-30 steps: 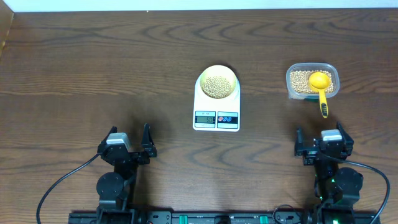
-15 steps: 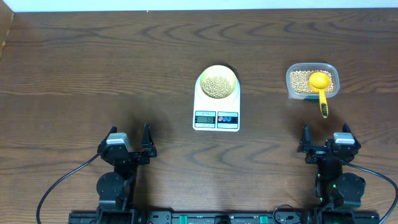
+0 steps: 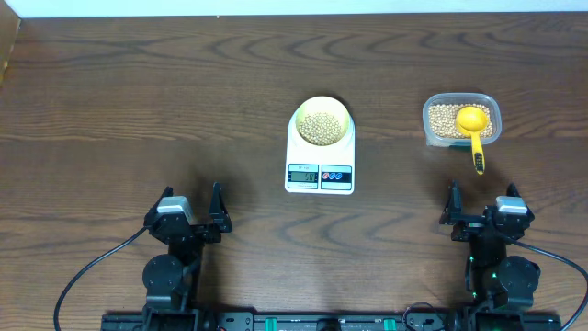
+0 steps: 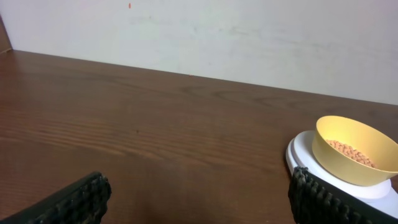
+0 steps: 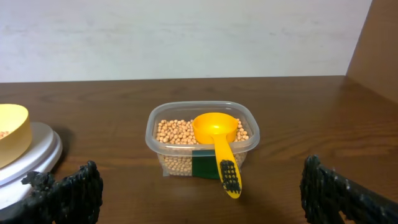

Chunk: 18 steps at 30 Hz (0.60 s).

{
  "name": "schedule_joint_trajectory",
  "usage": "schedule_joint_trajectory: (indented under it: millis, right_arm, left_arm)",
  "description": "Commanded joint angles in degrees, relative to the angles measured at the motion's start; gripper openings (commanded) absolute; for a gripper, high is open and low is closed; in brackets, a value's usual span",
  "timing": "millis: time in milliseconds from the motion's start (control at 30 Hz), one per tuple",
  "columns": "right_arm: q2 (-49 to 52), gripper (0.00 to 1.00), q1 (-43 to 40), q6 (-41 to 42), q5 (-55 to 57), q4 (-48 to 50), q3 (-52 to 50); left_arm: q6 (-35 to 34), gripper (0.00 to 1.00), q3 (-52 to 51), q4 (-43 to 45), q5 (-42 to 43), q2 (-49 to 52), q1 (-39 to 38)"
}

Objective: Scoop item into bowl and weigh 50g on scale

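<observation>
Left hand (image 3: 191, 193) sat at the near left of the tabletop (image 3: 110, 110), jaws released and spread wide, nothing between them, well apart from the scale (image 3: 320, 175). Scale stood at centre, display side toward the arms; digits were lit but too small to read. Pale-yellow bowl (image 3: 299, 114) rested on the far part of the scale platform, upright, with a layer of tan beans (image 3: 321, 127) covering its bottom. To the right, well apart from the scale, a clear tub (image 3: 426, 119) held more beans; the yellow scoop (image 3: 472, 119) lay with its cup on those beans and its handle over the near rim, pointing toward the right hand (image 3: 480, 193). Right hand sat just short of the handle tip, not touching, jaws released wide and empty
</observation>
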Motion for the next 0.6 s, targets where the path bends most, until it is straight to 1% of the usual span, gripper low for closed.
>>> schedule_joint_trajectory:
  millis: [0, 267, 433, 567]
  right_arm:
    - [-0.6, 0.99, 1.3, -0.7, 0.5, -0.2, -0.1]
    - [-0.6, 0.99, 2.4, -0.6, 2.1, -0.1, -0.1]
    - [-0.6, 0.99, 2.4, 1.6, 3.9, 0.0, -0.1]
    - [-0.6, 0.99, 2.4, 1.5, 3.8, 0.0, -0.1]
  left_arm:
    - [1.0, 0.94, -1.5, -1.4, -0.5, -0.4, 0.2]
    - [1.0, 0.94, -1.5, -1.4, -0.5, -0.4, 0.2]
    - [0.9, 0.94, -1.5, -1.4, -0.5, -0.4, 0.2]
    - [1.0, 0.94, -1.5, -1.4, -0.5, -0.4, 0.2]
